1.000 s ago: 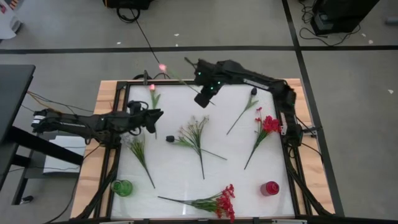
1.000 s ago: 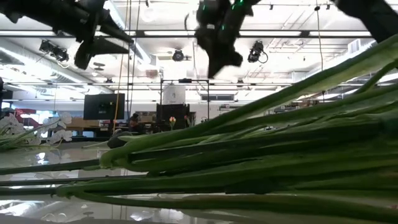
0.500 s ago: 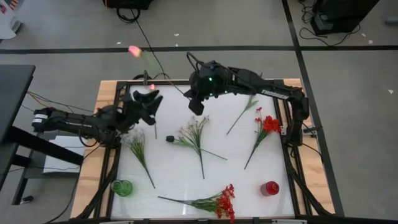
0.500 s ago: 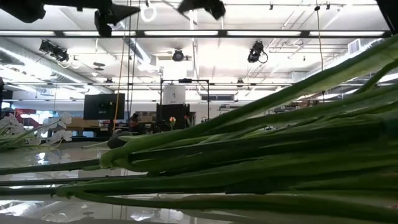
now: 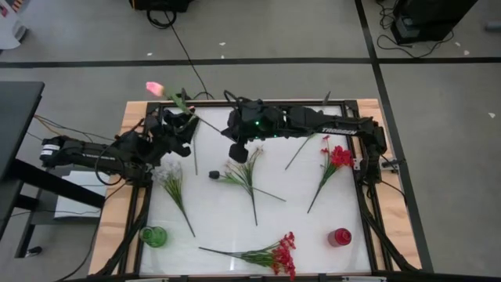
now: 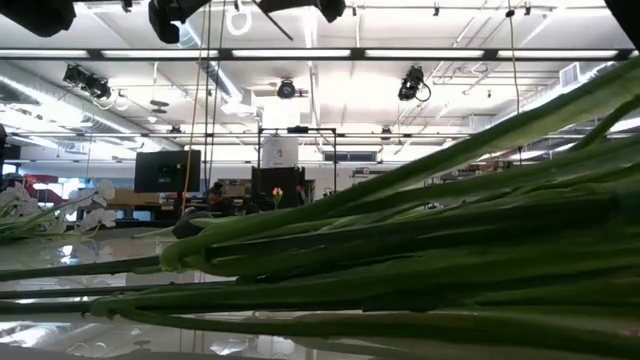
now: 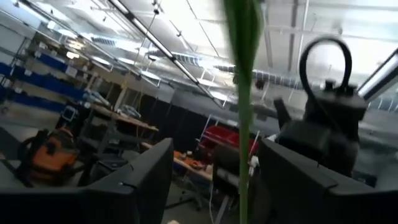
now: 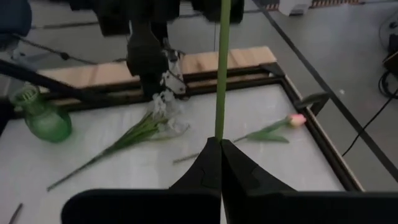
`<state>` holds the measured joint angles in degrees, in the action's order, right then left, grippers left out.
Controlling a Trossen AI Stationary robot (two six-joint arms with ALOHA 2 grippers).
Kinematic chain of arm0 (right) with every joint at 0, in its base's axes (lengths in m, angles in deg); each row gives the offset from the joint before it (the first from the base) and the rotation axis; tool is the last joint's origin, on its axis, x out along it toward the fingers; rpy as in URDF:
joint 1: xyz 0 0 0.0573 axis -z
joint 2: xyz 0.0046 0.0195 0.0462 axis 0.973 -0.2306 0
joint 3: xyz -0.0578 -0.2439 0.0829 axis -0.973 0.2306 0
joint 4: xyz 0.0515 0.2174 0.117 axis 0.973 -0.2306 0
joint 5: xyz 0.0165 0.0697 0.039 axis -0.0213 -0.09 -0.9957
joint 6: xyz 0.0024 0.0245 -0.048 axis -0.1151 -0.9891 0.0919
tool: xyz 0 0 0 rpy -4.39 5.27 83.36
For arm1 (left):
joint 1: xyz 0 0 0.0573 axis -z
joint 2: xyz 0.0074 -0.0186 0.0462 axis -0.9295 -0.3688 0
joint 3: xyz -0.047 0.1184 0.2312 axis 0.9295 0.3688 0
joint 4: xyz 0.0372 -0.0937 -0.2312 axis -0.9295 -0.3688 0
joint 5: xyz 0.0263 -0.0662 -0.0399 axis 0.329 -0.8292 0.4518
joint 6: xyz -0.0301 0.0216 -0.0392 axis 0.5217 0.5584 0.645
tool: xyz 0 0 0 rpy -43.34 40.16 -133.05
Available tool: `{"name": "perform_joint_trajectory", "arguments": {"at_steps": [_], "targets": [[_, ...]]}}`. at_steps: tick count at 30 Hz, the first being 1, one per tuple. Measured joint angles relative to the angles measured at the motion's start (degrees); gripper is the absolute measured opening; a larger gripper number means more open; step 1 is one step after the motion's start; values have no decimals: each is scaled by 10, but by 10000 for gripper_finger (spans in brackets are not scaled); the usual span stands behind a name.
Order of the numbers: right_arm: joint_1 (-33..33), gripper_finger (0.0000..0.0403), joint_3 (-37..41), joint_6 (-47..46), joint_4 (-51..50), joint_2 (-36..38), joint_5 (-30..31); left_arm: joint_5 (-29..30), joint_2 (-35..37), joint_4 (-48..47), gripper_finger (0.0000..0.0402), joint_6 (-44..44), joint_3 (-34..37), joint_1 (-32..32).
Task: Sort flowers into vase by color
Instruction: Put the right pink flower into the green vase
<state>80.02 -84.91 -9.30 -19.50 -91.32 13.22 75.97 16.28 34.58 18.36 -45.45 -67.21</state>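
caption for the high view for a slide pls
Right gripper shut on a pink rosebud stem held above the table, with the open left gripper alongside the stem.

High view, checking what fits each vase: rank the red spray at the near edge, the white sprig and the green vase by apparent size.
1. Red spray, largest.
2. White sprig, shorter.
3. Green vase, smallest.

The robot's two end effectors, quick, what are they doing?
Left end effector: open, fingers either side of the pink rosebud stem, not gripping.
Right end effector: closed on that stem.
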Motion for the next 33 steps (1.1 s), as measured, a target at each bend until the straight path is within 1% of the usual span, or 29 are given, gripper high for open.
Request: {"name": "perform_joint_trajectory", "arguments": {"at_steps": [4, 7, 14, 17, 20, 23, 26, 29, 31, 33], "targets": [[-4, 2, 18, 0, 2, 1, 0, -11, 0, 31, 216, -2, 0, -1], [-6, 2, 26, -2, 0, 0, 0, -18, 0, 35, 190, -2, 0, 0], [-6, 2, 28, -6, 5, 0, 18, -30, 0, 22, 95, -2, 0, -1], [-6, 3, 28, -12, 8, 0, 24, -30, 0, 22, 69, -2, 0, -1], [-4, 3, 28, -32, 23, 0, 29, -30, 0, 22, 61, -2, 0, -1], [0, 3, 28, -59, 56, 1, 26, -27, 0, 22, 62, -2, 0, -1], [3, 3, 28, -67, 77, 1, 24, -23, 0, 22, 68, -2, 0, -1], [3, 4, 28, -67, 79, 1, 24, -3, 0, 22, 67, 0, 0, -1], [3, 4, 28, -67, 78, 1, 24, 0, 0, 22, 53, 0, 0, -1], [2, 4, 28, -66, 78, 1, 24, 1, 0, 25, 28, -5, 0, -1]]}}
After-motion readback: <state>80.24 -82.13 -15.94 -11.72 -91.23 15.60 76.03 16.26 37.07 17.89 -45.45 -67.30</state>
